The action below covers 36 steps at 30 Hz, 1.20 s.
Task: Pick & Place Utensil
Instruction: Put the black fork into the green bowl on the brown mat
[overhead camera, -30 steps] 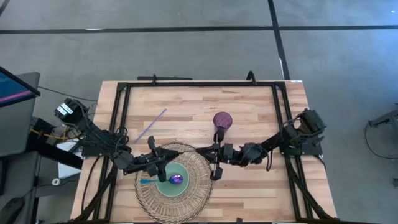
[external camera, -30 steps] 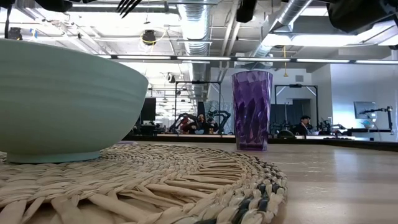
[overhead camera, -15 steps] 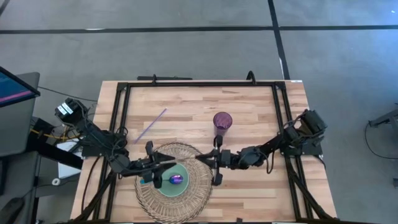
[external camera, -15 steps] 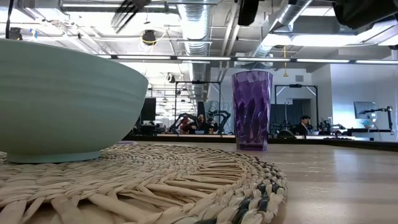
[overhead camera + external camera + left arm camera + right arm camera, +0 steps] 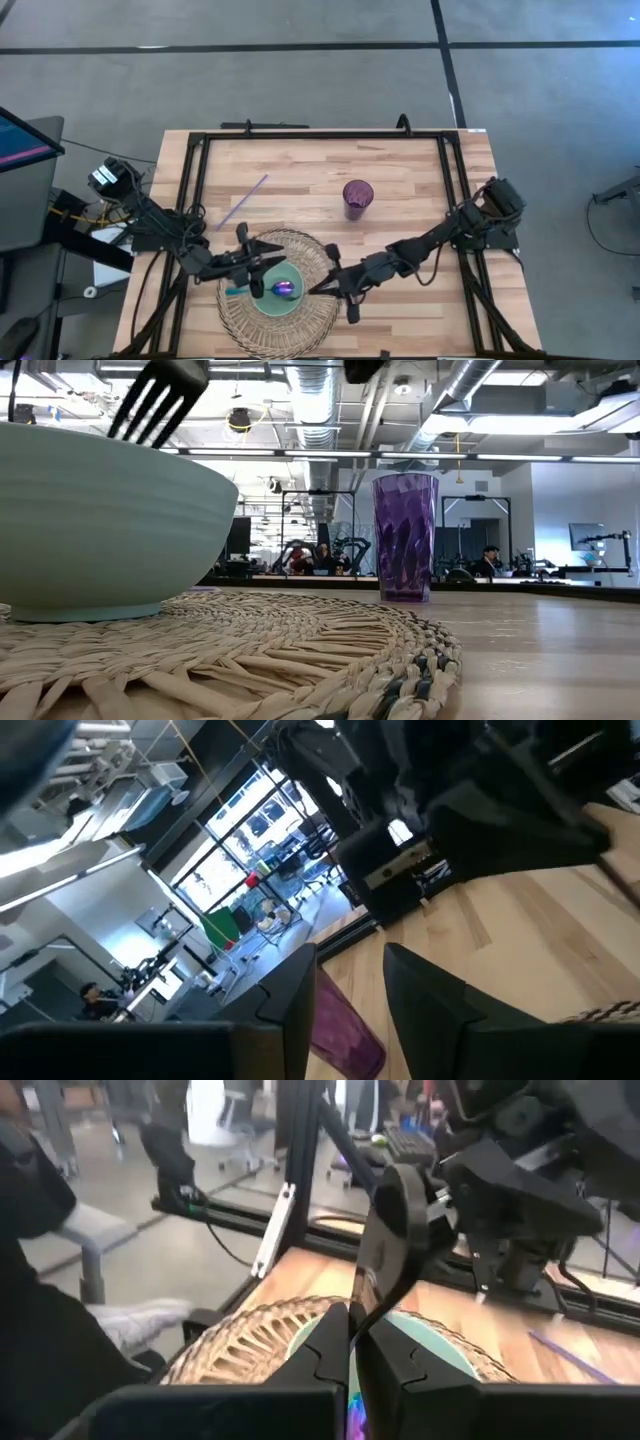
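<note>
Left end effector parted; nothing between.

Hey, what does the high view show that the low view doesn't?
Only the high view shows the arms: the right gripper over the woven mat, the left gripper by the green bowl, a purple straw on the table, and a purple spoon inside the bowl. Only the low view clearly shows black fork tines above the bowl's rim, and the room behind. Both show the bowl, the mat and the upright purple cup.
</note>
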Motion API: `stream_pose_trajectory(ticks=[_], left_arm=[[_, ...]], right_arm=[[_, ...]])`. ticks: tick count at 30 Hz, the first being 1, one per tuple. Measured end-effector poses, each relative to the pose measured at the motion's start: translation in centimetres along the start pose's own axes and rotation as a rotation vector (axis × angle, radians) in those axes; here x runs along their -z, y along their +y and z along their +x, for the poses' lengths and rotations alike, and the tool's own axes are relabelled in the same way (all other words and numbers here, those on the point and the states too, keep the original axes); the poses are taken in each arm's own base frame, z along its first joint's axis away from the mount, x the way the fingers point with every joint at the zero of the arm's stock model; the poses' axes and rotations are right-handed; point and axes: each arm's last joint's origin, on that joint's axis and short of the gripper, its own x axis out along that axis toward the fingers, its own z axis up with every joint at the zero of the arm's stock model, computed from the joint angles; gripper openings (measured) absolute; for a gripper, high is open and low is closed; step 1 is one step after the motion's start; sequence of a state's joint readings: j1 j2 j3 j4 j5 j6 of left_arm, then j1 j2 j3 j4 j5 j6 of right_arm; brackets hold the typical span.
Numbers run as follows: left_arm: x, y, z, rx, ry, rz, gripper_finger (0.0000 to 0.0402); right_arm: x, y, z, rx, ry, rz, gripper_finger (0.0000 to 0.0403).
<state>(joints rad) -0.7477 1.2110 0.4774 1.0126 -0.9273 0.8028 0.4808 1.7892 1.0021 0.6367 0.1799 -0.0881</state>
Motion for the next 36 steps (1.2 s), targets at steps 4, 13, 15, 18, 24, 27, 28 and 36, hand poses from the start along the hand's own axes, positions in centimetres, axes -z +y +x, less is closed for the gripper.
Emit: stream_pose_trajectory(ticks=[4, 13, 15, 18, 24, 27, 28, 36], left_arm=[[0.1, 0.0, 0.1, -0.003, 0.002, 0.001, 0.0122], [0.1, 0.1, 0.1, -0.006, 0.005, 0.001, 0.0118], [0.1, 0.1, 0.1, -0.008, 0.008, 0.001, 0.0118], [0.1, 0.1, 0.1, -0.012, 0.012, 0.001, 0.0116], [0.1, 0.1, 0.1, -0.018, 0.018, 0.000, 0.0116], [0.1, 0.1, 0.1, -0.018, 0.018, 0.001, 0.0116], [0.1, 0.1, 0.1, -0.018, 0.018, 0.001, 0.0116], [0.1, 0.1, 0.1, -0.018, 0.018, 0.001, 0.0116]], right_arm=[[-1.4, 0.1, 0.6, -0.015, 0.021, -0.069, 0.0001], [-0.1, -0.9, 1.9, -0.006, 0.061, -0.102, 0.0001], [0.7, -0.9, 2.9, -0.010, 0.077, -0.119, 0.0001], [1.0, -0.8, 3.9, -0.012, 0.120, -0.165, 0.0001], [0.0, -0.9, 4.3, -0.009, 0.198, -0.220, 0.0001], [-0.2, -1.0, 4.4, 0.005, 0.194, -0.279, 0.0001], [-0.3, -1.2, 4.4, 0.007, 0.191, -0.291, 0.0001], [0.5, -2.1, 4.3, 0.021, 0.258, -0.248, 0.0003]])
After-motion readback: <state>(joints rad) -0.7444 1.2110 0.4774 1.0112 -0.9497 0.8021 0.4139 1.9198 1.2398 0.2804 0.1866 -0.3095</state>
